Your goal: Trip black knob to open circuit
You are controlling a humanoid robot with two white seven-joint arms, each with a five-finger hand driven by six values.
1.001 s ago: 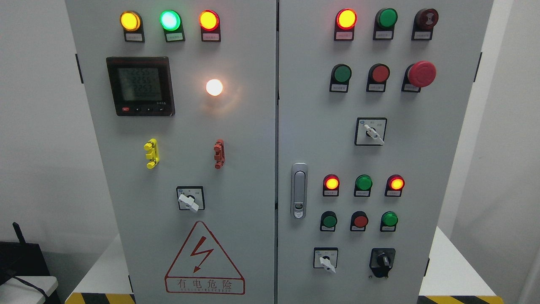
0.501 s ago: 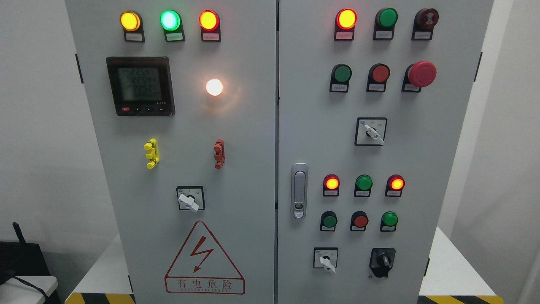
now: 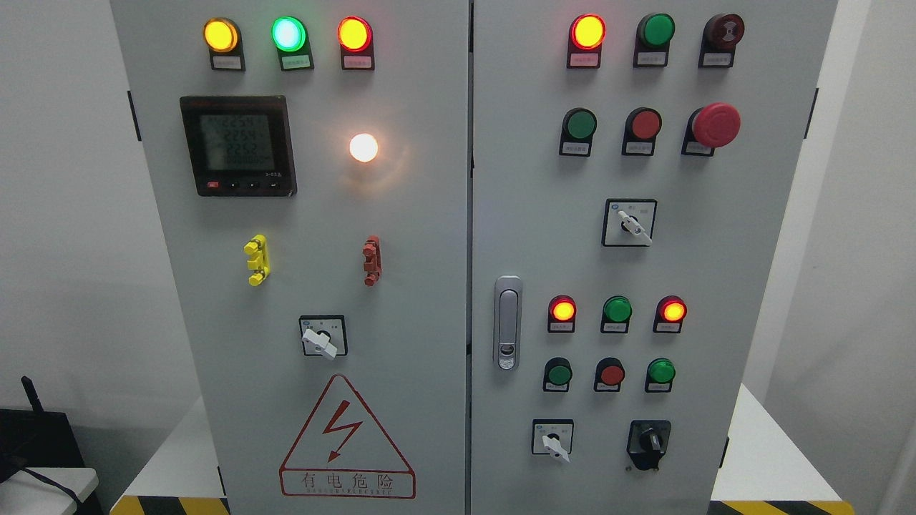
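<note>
Head view, setting: a tall grey metal two-door electrical cabinet fills the frame, standing on a white platform edged with yellow-and-black hazard tape; pale walls on both sides; a dark device at the lower left corner
Head view, task's thing: the black rotary knob on a black square plate sits at the bottom right of the right door, just right of a white-handled selector switch; nothing touches it
Head view, left door: three lit round lamps along the top, amber, green and amber-red; a black digital meter with a grey screen below them; a glowing white lamp to its right; a yellow clip and a red clip lower down; a red triangular lightning warning sign at the bottom
Head view, right door: a red mushroom emergency button near the top right; a silver door latch by the centre seam; rows of red and green lamps and buttons between
Hands: neither robot hand shows in the frame, so their state cannot be told
</note>
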